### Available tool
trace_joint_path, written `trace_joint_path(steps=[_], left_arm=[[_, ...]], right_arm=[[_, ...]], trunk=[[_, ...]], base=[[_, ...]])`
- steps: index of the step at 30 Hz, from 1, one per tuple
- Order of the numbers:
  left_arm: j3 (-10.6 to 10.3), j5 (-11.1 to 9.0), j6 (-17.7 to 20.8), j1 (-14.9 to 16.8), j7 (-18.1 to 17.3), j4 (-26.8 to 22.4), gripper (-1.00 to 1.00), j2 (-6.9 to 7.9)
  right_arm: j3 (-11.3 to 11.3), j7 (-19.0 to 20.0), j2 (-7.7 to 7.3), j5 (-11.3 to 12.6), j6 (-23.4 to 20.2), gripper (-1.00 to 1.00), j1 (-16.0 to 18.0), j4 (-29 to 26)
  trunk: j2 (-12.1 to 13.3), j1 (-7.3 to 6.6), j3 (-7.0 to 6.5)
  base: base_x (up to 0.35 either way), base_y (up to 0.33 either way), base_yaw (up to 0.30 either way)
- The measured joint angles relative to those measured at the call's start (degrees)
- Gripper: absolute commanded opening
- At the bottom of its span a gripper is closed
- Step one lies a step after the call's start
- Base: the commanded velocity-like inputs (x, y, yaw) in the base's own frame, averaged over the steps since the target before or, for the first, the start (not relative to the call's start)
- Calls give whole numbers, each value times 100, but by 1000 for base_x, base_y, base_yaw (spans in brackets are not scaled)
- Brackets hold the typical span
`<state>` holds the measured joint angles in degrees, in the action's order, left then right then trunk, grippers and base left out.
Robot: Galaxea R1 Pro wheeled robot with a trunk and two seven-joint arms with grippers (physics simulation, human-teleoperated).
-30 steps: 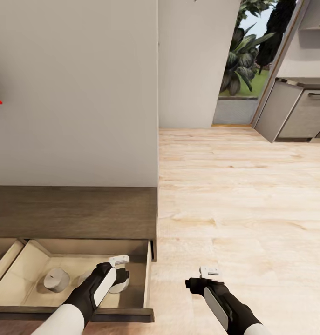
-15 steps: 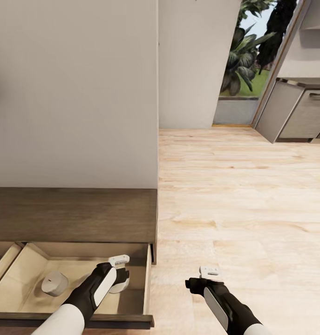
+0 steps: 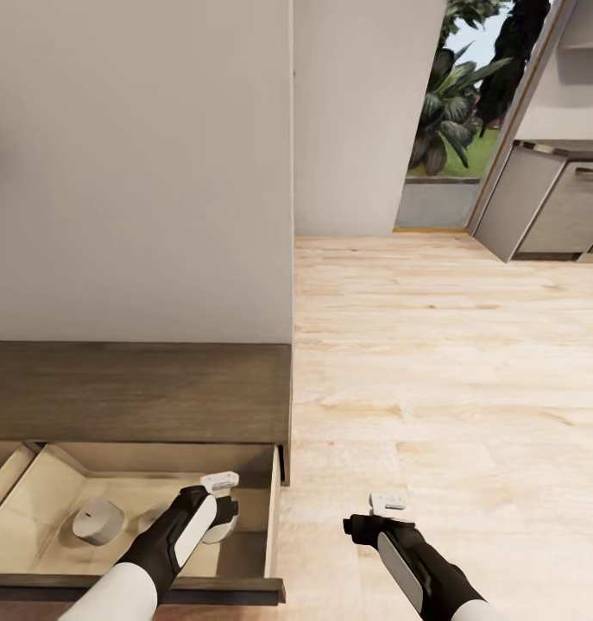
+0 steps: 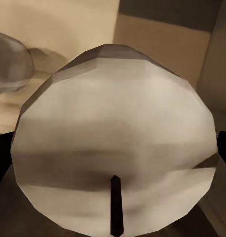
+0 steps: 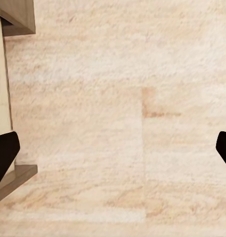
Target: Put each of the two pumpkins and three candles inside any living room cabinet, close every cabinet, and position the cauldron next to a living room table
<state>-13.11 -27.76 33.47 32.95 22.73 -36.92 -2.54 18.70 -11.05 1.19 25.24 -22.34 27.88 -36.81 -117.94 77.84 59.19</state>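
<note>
While the left gripper pinched a candle over the cabinet's open drawer, lowering it before release seemed wise; the right gripper hung spread.

The head view looks down and forward from above, open drawer at 7 o'clock, doorway at 1 o'clock. The left wrist view sits very near a candle inside that drawer. The right wrist view faces straight down at the floor, sharing the drawer's corner
</note>
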Motion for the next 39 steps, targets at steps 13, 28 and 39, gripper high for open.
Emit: trace_joint_path(steps=[13, 28, 39], left_arm=[[0, 54, -17, 15, 46, 15, -100, -5], [-46, 45, -269, 23, 62, -147, -100, -89], [-36, 55, -233, 22, 536, -281, -100, -128]], right_arm=[[0, -5, 24, 0, 0, 100, 2, 0], [0, 0, 18, 0, 0, 100, 0, 0], [0, 0, 11, 0, 0, 100, 3, 0]], trunk=[[-521, 286, 233], [-1123, 615, 502], [-1564, 857, 700]], base=[[0, 0, 0], [0, 0, 0], [0, 0, 0]])
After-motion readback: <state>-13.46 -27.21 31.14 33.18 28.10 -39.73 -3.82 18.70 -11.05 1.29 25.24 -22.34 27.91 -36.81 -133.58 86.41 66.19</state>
